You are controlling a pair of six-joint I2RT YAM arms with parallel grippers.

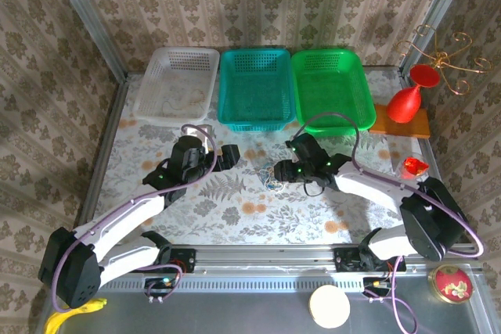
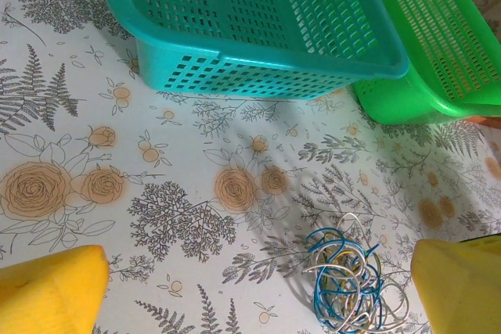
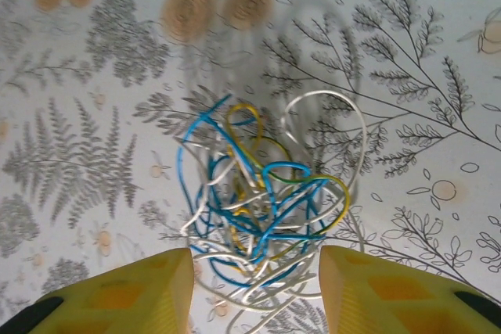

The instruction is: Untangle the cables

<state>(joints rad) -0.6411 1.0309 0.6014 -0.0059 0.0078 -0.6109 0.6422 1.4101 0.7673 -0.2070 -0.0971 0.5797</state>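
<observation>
The cables are a small knot of blue, white and yellow wires lying on the floral tablecloth near the table's middle. In the right wrist view the cables lie just ahead of my right gripper, and the near loops reach between its yellow fingers, which stand apart without pressing them. My right gripper hangs right over the knot. My left gripper is wide open a little to the left. In the left wrist view the cables lie towards the right finger of my left gripper.
A white basket, a teal basket and a green basket line the far edge. A red goblet stands on a wooden board at the right. The teal basket is close ahead of the left gripper.
</observation>
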